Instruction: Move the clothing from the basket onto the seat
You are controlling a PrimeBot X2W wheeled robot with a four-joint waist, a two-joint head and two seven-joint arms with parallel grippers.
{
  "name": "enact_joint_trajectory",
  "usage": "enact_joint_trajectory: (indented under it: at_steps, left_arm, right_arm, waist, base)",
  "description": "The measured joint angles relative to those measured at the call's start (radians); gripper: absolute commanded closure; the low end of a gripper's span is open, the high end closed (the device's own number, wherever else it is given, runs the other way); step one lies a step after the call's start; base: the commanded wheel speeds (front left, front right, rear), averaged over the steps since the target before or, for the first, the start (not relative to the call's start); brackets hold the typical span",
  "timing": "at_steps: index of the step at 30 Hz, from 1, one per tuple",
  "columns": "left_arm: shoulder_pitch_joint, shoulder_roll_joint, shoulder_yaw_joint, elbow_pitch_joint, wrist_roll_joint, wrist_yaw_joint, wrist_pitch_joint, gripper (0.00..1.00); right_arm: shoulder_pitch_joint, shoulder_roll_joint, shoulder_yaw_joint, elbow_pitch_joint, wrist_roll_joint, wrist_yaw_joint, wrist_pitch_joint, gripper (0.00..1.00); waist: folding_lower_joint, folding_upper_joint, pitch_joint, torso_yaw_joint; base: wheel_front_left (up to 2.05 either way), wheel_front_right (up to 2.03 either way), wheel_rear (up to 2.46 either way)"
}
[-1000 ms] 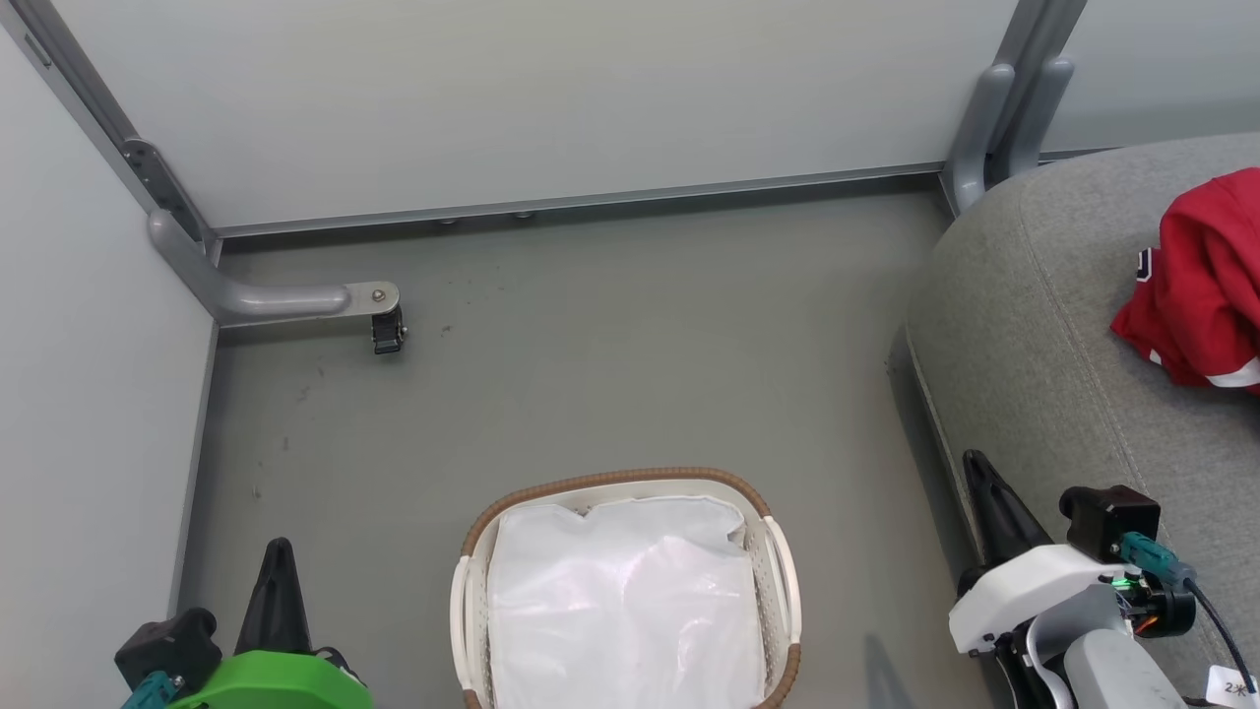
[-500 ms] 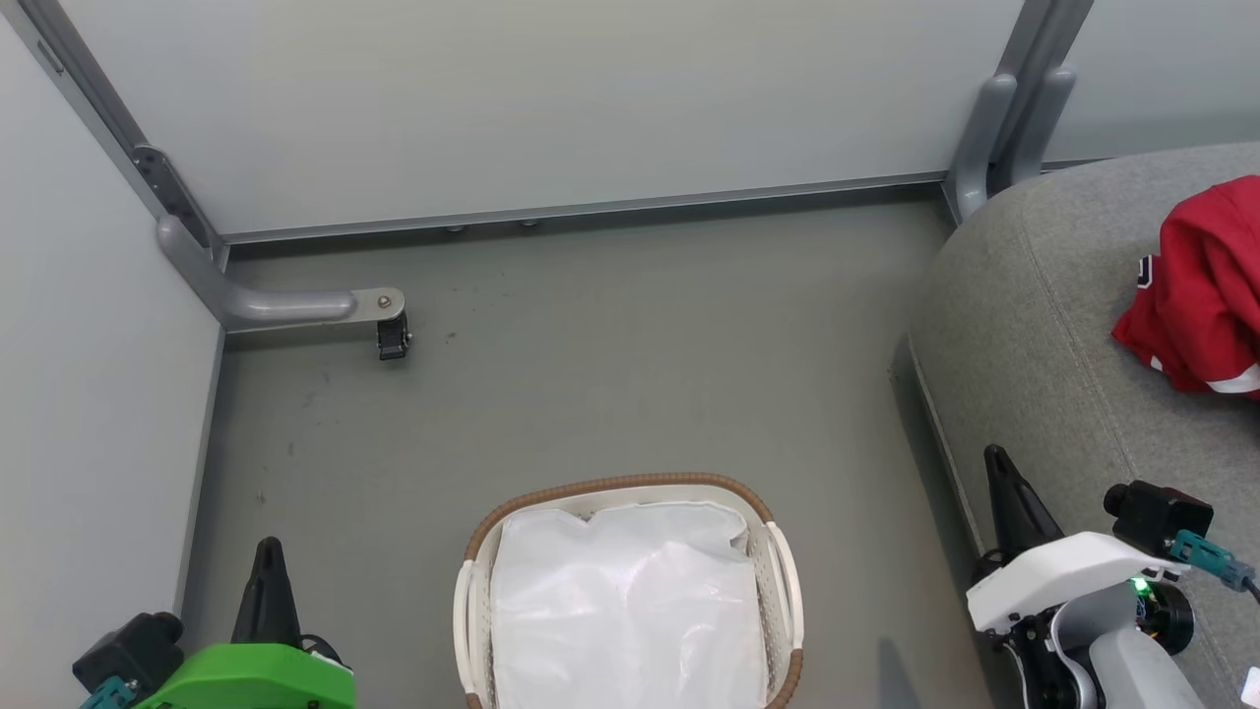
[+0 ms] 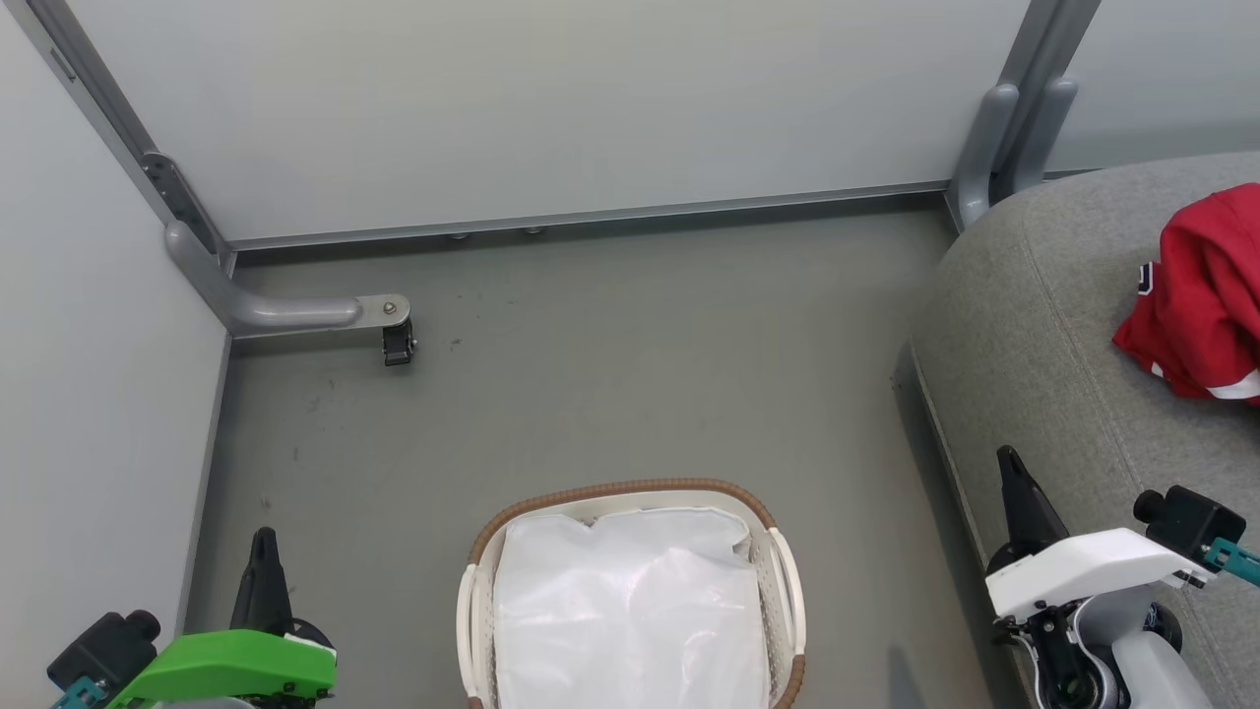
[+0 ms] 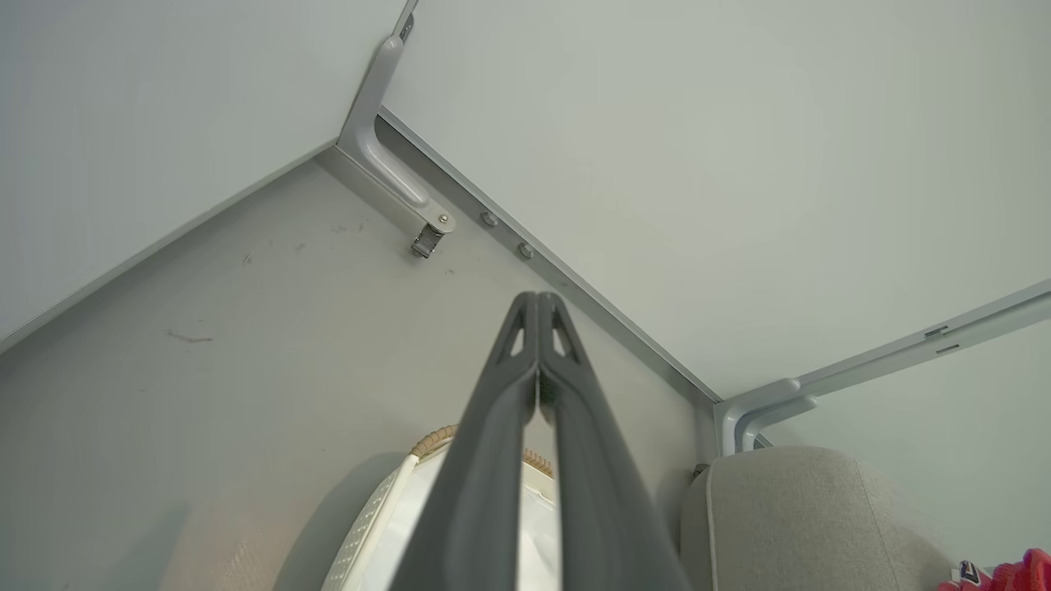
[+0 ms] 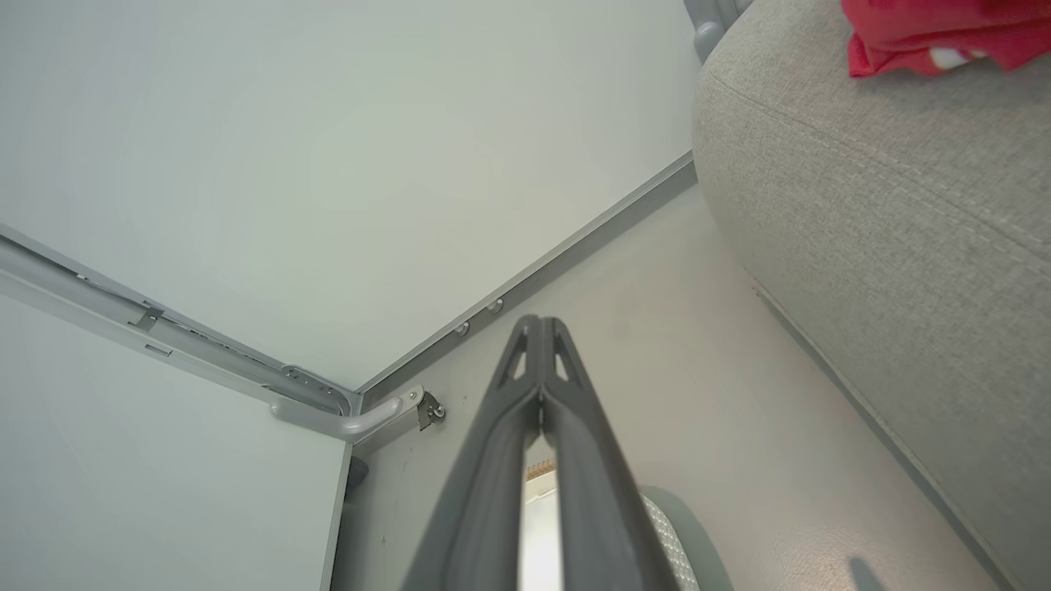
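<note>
The red clothing (image 3: pixel 1201 295) lies bunched on the grey seat (image 3: pixel 1043 335) at the right edge; its red edge also shows on the seat (image 5: pixel 887 189) as clothing (image 5: pixel 936 33) in the right wrist view and as clothing (image 4: pixel 1014 574) in the left wrist view. The basket (image 3: pixel 630 489), white with a brown rim, stands on the floor at bottom centre and holds only its white liner (image 3: pixel 630 611). My left gripper (image 3: pixel 263 539) is shut and empty at the lower left, left of the basket. My right gripper (image 3: pixel 1006 458) is shut and empty beside the seat's front edge.
Pale partition walls (image 3: pixel 551 98) close off the back and left. A grey bracket with a small caster (image 3: pixel 397 343) juts from the left corner. Grey posts (image 3: pixel 1014 118) stand at the seat's back corner. Bare grey floor (image 3: pixel 640 345) lies between basket and wall.
The picture has shifted slightly down, so the camera has moved. Both grippers sit farther out toward the picture's sides than one second ago. Both stay shut.
</note>
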Motion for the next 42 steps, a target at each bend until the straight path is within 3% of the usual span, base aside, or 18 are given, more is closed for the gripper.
enact_joint_trajectory:
  at_steps: [42]
  left_arm:
    - [-0.037, 0.002, 0.016, -0.046, -0.453, -0.003, 0.124, 1.00]
  right_arm:
    - [0.021, 0.006, -0.049, -0.068, 0.487, 0.000, 0.124, 1.00]
  waist:
    - [0.0000, 0.0000, -0.036, 0.015]
  base:
    - [0.00, 0.00, 0.00]
